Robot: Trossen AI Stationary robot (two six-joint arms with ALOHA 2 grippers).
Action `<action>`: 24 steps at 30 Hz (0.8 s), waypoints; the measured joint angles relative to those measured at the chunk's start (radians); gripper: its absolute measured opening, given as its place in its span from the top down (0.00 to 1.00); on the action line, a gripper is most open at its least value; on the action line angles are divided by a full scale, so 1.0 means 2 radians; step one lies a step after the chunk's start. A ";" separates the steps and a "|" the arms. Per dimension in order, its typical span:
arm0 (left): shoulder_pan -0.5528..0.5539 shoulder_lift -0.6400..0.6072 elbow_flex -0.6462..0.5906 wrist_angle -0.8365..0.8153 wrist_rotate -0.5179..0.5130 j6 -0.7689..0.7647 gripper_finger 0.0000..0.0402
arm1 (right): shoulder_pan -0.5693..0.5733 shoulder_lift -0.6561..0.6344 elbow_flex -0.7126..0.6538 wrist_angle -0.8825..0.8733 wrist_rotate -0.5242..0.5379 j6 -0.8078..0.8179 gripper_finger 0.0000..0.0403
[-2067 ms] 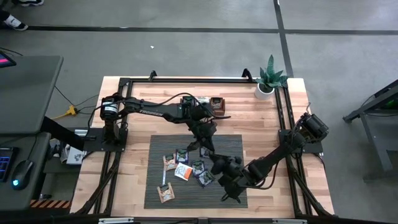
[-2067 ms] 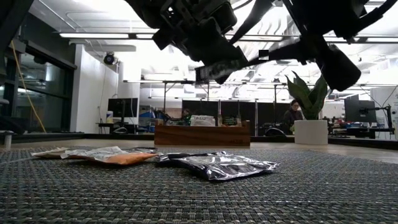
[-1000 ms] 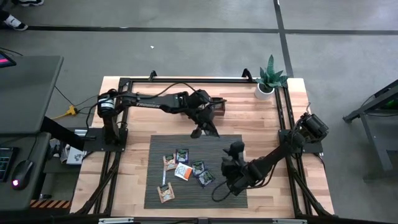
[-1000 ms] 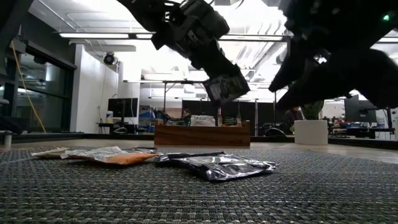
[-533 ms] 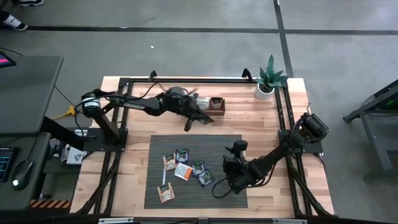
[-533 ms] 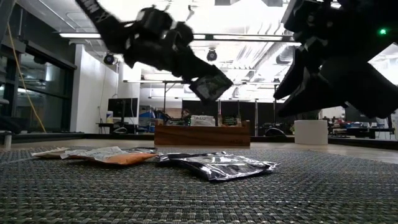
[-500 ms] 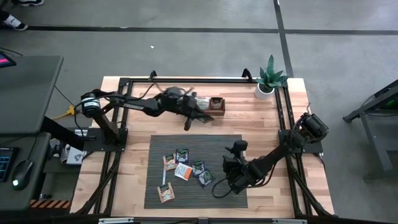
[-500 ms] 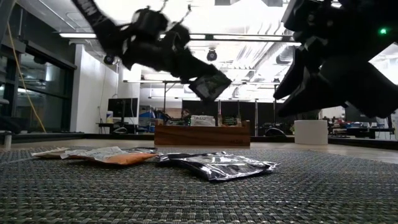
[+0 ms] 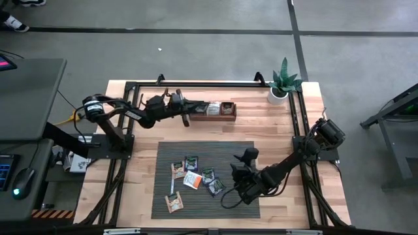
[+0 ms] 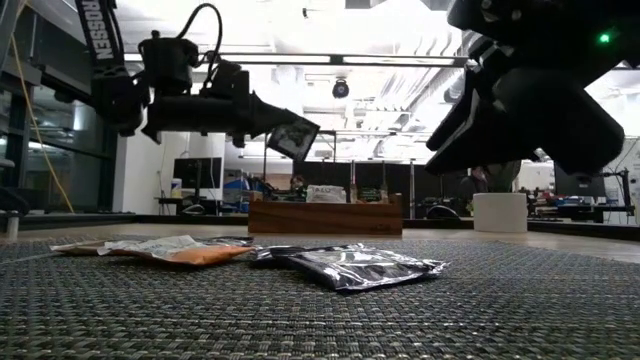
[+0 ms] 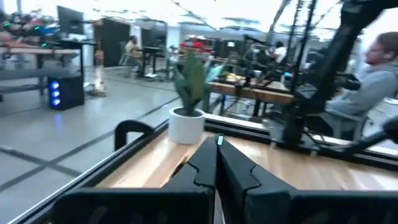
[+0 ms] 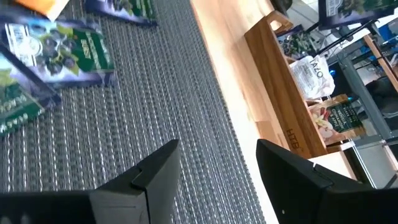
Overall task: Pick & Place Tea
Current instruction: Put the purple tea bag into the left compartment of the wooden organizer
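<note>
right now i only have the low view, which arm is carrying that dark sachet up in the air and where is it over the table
observer: From above, it is the left end effector, shut on the held sachet, by the left end of the wooden tray at the table's far side.
operator: ok how many sachets on the mat, they overlap for me
observer: The high view shows six loose sachets, I think, clustered left of centre on the mat.
operator: and the right one, open or holding
observer: Its wrist view shows the right end effector open, with only bare mat between the fingers.
</note>
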 joint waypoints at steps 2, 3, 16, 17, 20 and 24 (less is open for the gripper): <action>0.008 0.000 0.000 0.002 -0.001 -0.004 1.00 | 0.000 0.000 0.000 0.005 0.006 0.000 0.48; 0.011 0.004 0.001 0.004 -0.004 -0.004 1.00 | 0.000 0.000 0.000 0.007 0.008 0.000 0.48; 0.050 0.070 0.016 0.004 -0.031 -0.041 1.00 | 0.000 0.000 0.000 0.024 0.009 -0.015 0.48; 0.050 0.075 0.020 0.002 -0.033 -0.042 1.00 | 0.000 0.000 0.000 0.024 0.008 -0.015 0.48; 0.050 0.088 0.030 0.000 -0.033 -0.043 1.00 | 0.000 0.000 0.000 0.024 0.008 -0.015 0.48; 0.050 0.093 0.036 -0.009 -0.036 -0.045 1.00 | 0.000 0.000 0.000 0.024 0.008 -0.015 0.48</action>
